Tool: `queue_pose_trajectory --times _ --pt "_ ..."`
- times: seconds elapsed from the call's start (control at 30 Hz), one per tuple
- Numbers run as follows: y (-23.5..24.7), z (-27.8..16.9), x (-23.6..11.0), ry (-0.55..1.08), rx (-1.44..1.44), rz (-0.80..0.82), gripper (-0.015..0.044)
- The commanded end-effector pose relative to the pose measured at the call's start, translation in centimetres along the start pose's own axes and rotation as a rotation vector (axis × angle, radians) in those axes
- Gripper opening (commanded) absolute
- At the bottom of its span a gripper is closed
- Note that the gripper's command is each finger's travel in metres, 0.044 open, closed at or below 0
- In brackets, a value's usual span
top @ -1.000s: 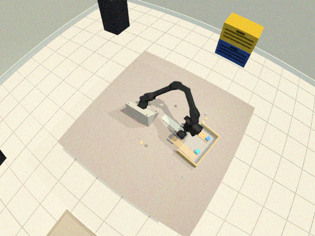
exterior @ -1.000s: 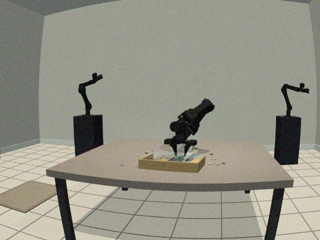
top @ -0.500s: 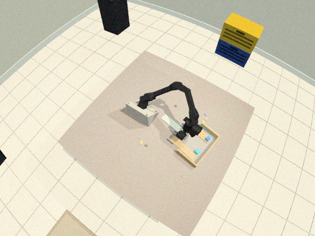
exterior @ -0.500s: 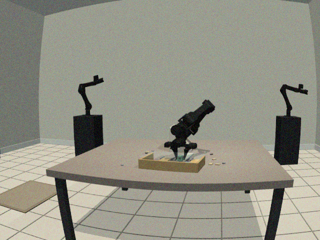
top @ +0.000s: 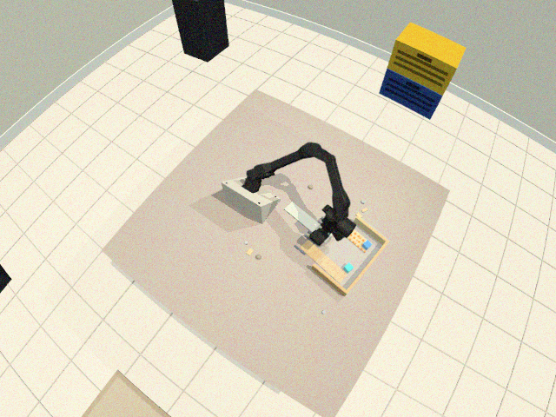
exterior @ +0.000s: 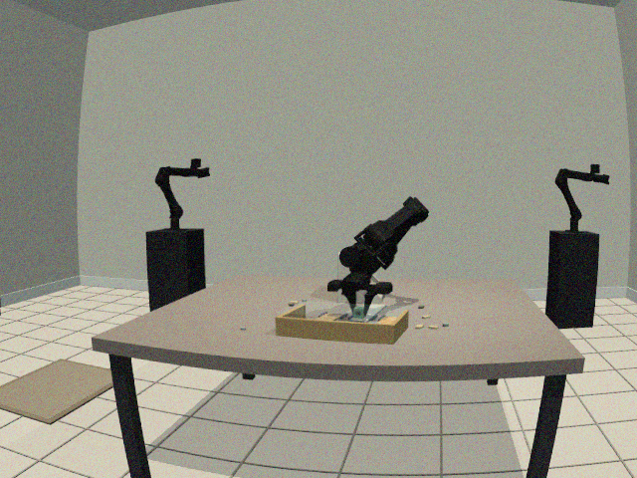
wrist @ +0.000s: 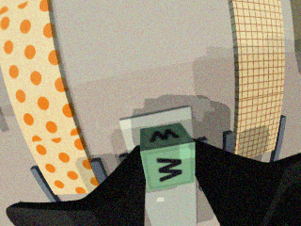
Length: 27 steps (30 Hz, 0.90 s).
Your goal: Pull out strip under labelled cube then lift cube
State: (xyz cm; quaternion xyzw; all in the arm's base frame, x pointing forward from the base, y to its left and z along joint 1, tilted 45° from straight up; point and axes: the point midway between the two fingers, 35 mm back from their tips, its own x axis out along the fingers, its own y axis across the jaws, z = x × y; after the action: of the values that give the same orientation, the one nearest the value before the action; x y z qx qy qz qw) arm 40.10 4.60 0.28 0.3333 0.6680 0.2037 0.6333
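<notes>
Item: one green cube marked W (exterior: 358, 312) (wrist: 169, 167), gripped between the narrowed jaws toward the near edge of the bench (top: 201, 287) (exterior: 463, 342), lay over the pale strip (top: 301, 216) (wrist: 170, 209), whose long axis ran from that edge.

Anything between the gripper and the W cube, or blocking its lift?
Nothing visible. The gripper is closed on the green W cube, and no object shows over the cube except the gripper and arm.
</notes>
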Motion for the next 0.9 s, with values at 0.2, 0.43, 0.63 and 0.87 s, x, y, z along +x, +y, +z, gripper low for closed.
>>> queue_pose_trajectory --times 0.2,0.43,0.63,0.87 --pt "-1.4 -3.9 -3.0 -0.002 0.01 -0.001 0.0" --pt "-1.7 -5.2 -3.7 -0.001 0.012 0.0 0.0" --pt "-2.3 -7.1 -3.7 0.0 0.013 -0.001 0.0" --pt "-2.9 -9.3 -3.6 0.001 0.014 -0.001 0.0"
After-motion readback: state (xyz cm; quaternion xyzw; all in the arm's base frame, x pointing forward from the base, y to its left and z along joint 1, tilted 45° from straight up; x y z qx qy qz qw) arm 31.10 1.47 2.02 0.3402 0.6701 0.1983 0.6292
